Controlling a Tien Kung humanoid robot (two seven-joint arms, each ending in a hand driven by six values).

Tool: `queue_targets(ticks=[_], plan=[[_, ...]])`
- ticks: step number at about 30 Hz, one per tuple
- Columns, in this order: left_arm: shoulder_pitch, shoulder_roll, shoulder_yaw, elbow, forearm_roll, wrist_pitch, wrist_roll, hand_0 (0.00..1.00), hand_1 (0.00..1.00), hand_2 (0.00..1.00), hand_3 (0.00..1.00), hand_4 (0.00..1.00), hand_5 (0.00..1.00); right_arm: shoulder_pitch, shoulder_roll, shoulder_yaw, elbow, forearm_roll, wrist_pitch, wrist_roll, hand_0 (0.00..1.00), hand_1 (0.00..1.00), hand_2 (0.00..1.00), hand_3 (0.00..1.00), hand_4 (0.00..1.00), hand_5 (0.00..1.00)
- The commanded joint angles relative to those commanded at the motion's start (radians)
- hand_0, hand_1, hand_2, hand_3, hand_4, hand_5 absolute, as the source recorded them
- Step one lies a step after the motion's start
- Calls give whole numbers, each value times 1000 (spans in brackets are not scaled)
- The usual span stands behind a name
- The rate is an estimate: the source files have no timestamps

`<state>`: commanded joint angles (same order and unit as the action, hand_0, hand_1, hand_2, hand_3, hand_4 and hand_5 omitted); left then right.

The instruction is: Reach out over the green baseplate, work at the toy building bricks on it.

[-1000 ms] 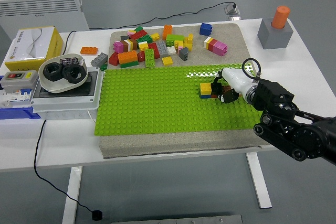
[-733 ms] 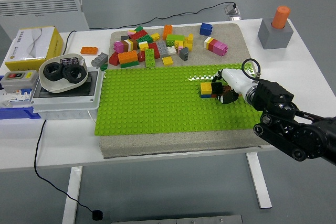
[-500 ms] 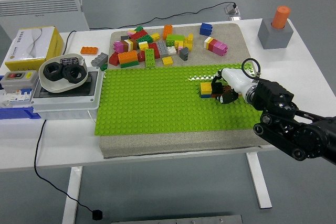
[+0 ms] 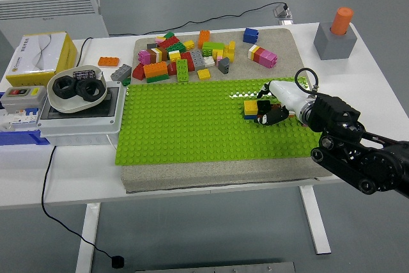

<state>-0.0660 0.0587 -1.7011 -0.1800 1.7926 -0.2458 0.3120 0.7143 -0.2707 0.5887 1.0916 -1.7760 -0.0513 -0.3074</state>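
The green baseplate [image 4: 192,126] lies on a grey mat in the middle of the table. A small stack of bricks [image 4: 251,107], yellow on top of blue and red, stands on its right part. My right hand [image 4: 267,113] reaches in from the right, white at the back and black at the fingers. Its fingers are spread open at the right side of the stack, with a dark red brick partly hidden under them. A pile of loose coloured bricks [image 4: 185,55] lies on the mat behind the baseplate. My left arm does not show.
A grey box holding a white bowl of black rings [image 4: 78,89] stands at the left, with a yellow box [image 4: 39,55] behind it. A grey block with an orange peg [image 4: 337,35] stands at the back right. A blue brick [image 4: 250,34] lies apart.
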Motion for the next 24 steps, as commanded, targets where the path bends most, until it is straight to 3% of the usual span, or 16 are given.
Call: queue_targets(ticks=[1, 2, 7, 8, 13, 17, 24], plan=[[0, 0, -1, 0, 1, 0, 0, 767, 713, 707, 807, 989, 998, -2, -3, 6, 8, -4, -5, 4, 877, 819, 850, 790, 998, 425], [0, 0, -2, 0, 2, 0, 1, 767, 713, 707, 808, 990, 998, -5, -6, 12, 16, -9, -12, 8, 882, 822, 860, 784, 998, 504], [3, -3, -3, 0, -1, 1, 1, 767, 713, 707, 808, 990, 998, -61, -49, 57, 105, -67, -89, 40, 882, 822, 860, 784, 998, 504], [3, -4, -2, 0, -4, 1, 1, 767, 713, 708, 808, 990, 998, -73, -58, 62, 123, -85, -102, 43, 921, 914, 935, 554, 998, 577], [5, -6, -5, 0, -3, 2, 2, 767, 713, 708, 808, 990, 998, -142, -84, 67, 198, -172, -166, 68, 921, 914, 935, 554, 998, 577], [8, -9, -8, 0, 2, 2, 2, 767, 713, 711, 808, 990, 998, -183, -77, 69, 198, -192, -196, 86, 936, 931, 958, 560, 998, 586], [4, -10, -18, 0, 27, -2, 0, 767, 713, 711, 809, 990, 998, -192, -53, 68, 164, -209, -207, 93, 939, 937, 962, 566, 998, 597]])
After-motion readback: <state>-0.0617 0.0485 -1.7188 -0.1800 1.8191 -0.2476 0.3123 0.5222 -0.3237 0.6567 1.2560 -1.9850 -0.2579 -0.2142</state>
